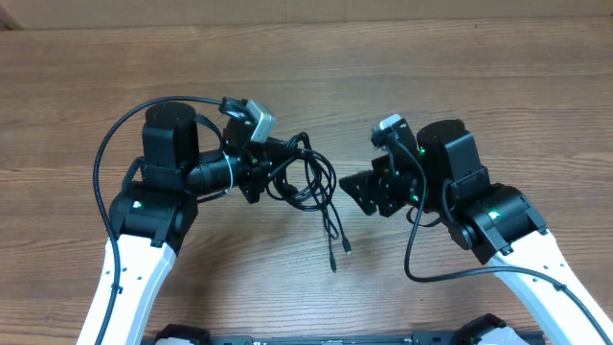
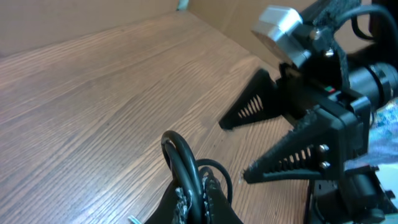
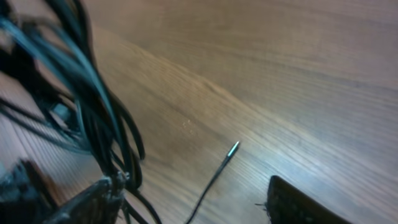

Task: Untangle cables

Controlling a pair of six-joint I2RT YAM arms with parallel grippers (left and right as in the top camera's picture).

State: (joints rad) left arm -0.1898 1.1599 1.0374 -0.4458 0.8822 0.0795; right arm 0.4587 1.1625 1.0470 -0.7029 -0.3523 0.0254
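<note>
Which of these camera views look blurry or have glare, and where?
Overhead view: sharp and evenly lit, cables crisp. Left wrist view: table sharp, the cable loop up close slightly soft. Right wrist view: the cables up close badly blurred, pale glare on the table at right, plug tip clearer.

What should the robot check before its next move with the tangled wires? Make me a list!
1. The left gripper is shut on the cables: ok.
2. The right gripper is open and holds nothing: ok.
3. A loose strand lies in front of the right gripper, ready to grab: ok.
4. The cables are untangled: not ok, they hang as a looped bundle.
5. Where the knot is tightest: cannot tell.
</note>
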